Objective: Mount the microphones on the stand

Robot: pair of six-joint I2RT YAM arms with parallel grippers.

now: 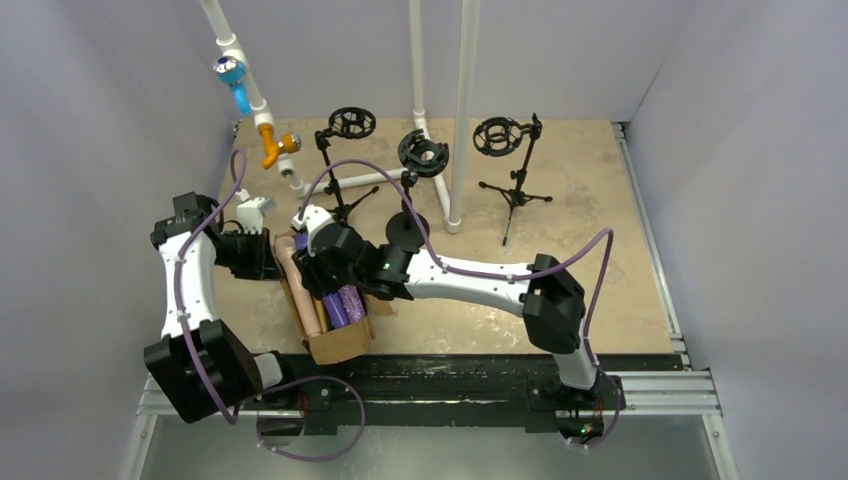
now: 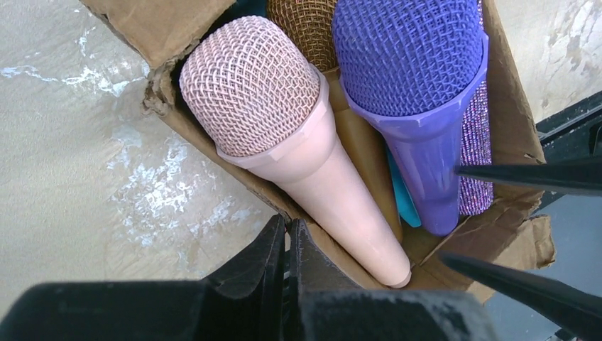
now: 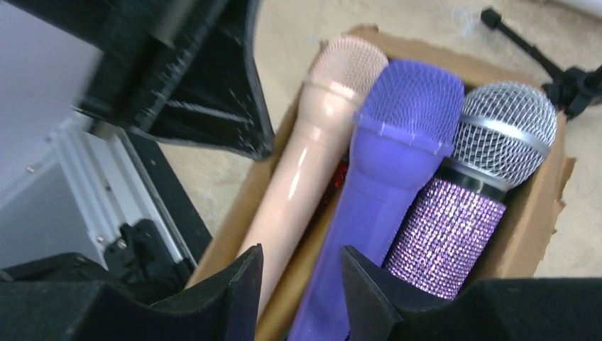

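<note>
Right tool (image 3: 299, 254), jaws parted, hovers over the purple microphone (image 3: 405, 114) handle.

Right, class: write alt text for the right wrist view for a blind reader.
A cardboard box holds, side by side, a peach microphone, a purple microphone and a purple glitter microphone with a silver mesh head. In the foreground, the fingers of the right gripper stand apart near their handles.
</note>
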